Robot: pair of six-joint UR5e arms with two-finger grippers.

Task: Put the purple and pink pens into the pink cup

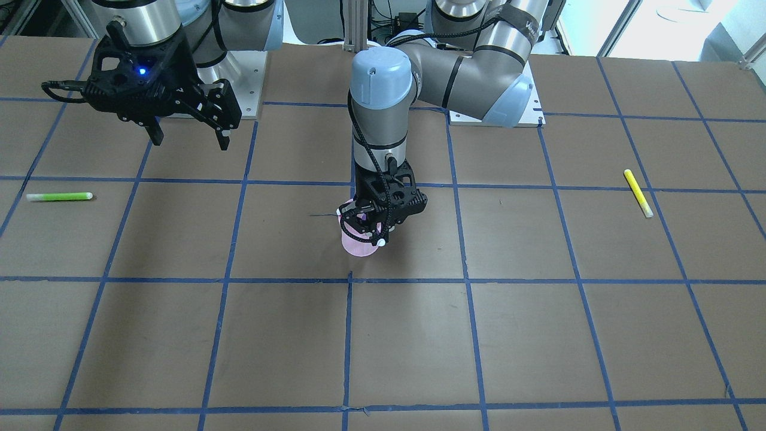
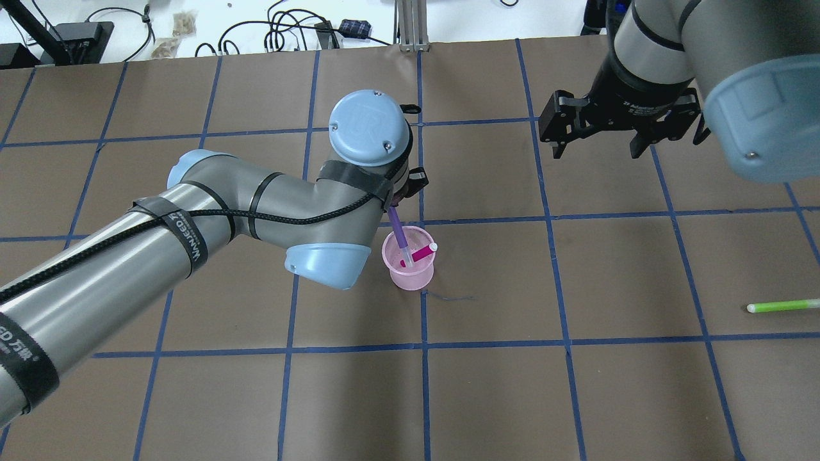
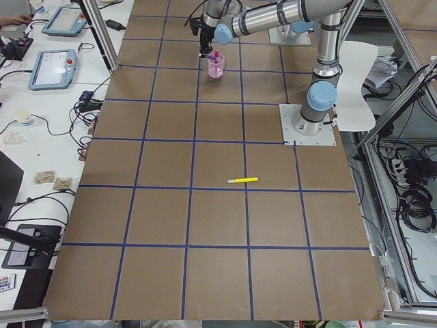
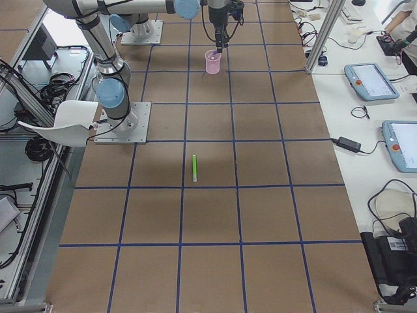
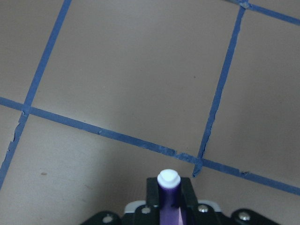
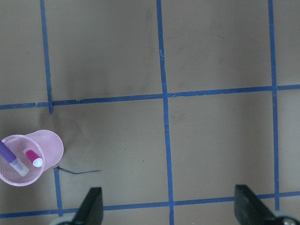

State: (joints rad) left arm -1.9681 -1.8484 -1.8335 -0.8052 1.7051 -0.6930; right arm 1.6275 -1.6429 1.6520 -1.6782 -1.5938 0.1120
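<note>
One pink mesh cup (image 2: 410, 279), white-capped purple pen (image 2: 398, 229)

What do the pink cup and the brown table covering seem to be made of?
Pink cup: looks like fine mesh, either metal or plastic, I cannot tell which. A faint grid texture shows on its wall.
Table covering: matte brown paper or thin card. It is flat and shows no glare.
Grid lines: blue adhesive tape, with frayed and cracked edges in the left wrist view.

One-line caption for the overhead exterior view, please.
Left gripper holds the purple pen inside the pink cup, beside the pink pen; right gripper hangs open.
</note>
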